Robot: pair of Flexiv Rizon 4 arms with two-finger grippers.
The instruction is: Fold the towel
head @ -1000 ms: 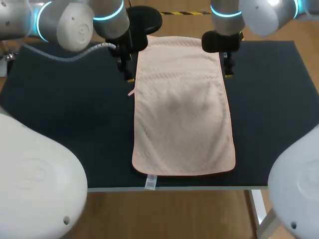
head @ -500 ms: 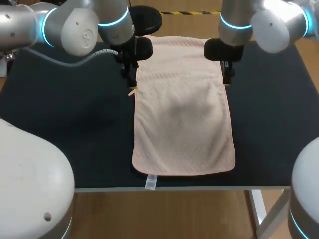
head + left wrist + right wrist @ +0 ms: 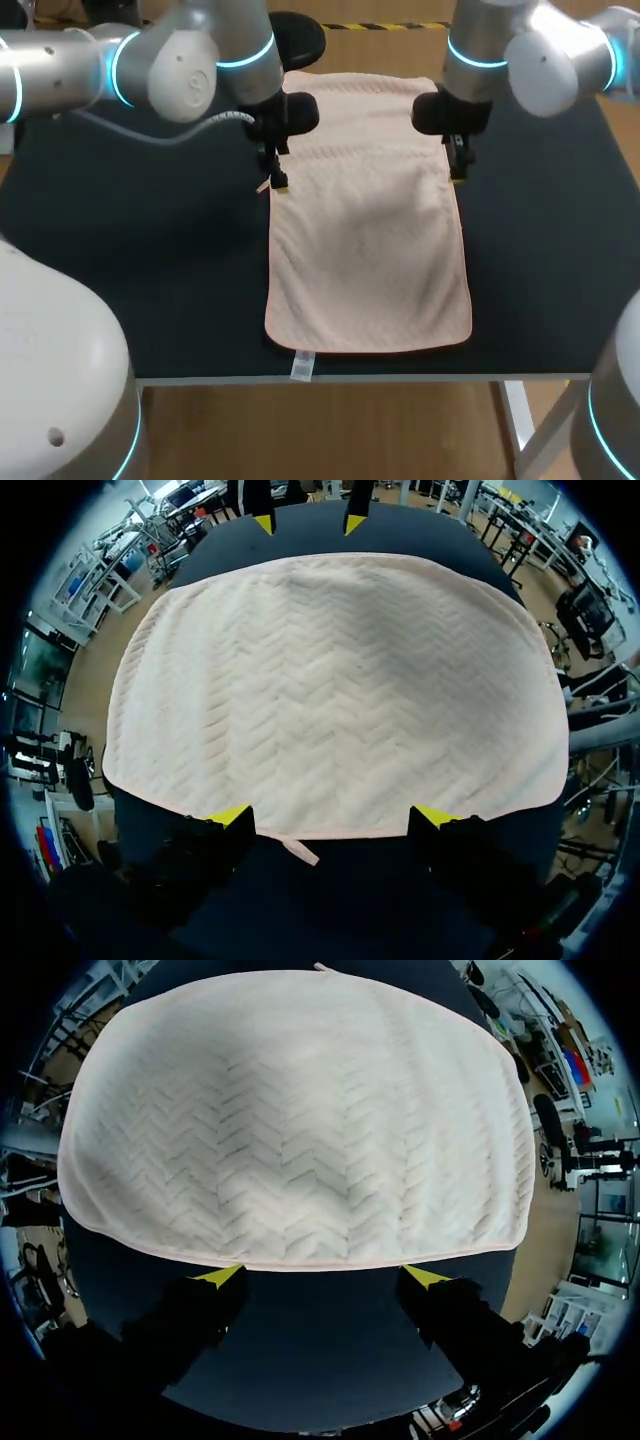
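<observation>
The pale pink towel [image 3: 368, 230] is spread flat on the dark table [image 3: 150, 260], with one short edge laid close to the table's near edge. The left gripper [image 3: 330, 815] is held open at the towel's left long edge, toward the far end, its yellow tips set apart along the hem with nothing clamped between them. The right gripper [image 3: 320, 1276] is likewise held open at the opposite long edge, and the towel is seen stretching ahead of each pair of fingers.
</observation>
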